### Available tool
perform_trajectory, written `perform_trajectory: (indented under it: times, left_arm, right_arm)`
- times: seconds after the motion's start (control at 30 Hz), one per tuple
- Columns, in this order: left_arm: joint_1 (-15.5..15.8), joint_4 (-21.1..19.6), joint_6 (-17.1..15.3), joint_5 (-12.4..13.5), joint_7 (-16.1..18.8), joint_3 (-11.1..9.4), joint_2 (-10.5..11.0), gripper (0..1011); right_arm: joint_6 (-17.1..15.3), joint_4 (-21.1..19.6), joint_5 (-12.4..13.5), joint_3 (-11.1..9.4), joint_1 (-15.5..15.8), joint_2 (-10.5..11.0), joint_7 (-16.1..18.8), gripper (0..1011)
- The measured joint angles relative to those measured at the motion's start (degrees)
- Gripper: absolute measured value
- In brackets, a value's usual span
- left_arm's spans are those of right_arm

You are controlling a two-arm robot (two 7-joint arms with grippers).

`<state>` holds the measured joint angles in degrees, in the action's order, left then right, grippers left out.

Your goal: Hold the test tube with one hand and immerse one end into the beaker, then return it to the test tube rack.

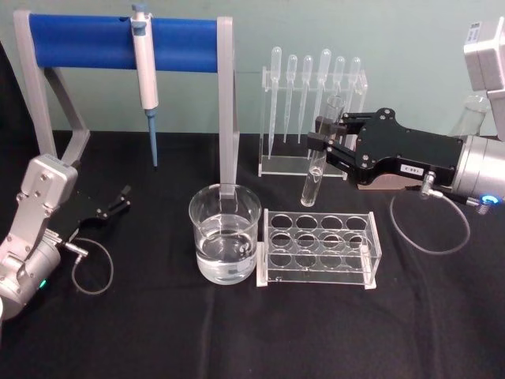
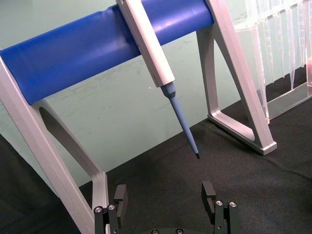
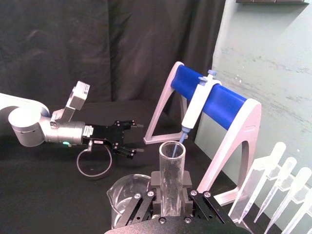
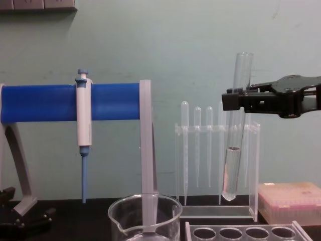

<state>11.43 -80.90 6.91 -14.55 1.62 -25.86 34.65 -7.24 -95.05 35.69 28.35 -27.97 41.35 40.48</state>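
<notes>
A black-draped surface is seen, with a grey stand carrying a blue bar set at its rear left and a pipettor hung on the bar. At the rear right a clear stand of plastic pipettes is placed. The right hand is held above the surface on the right, clamped on the test tube near its upper part. The empty test tube rack is set at centre, just beside the beaker, which is partly filled with clear liquid. The test tube is kept nearly upright in the air, behind the rack and apart from the beaker; liquid is seen in its lower part. The left hand is rested low at the left, its jaws apart and holding nothing.
</notes>
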Motion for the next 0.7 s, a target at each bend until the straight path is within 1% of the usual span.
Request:
perform_trajectory:
  times: [0.7]
  left_arm:
    - [0.00, 0.00, 0.00, 0.00, 0.00, 0.00, 0.00, 1000]
  right_arm:
    - [0.00, 0.00, 0.00, 0.00, 0.00, 0.00, 0.00, 236]
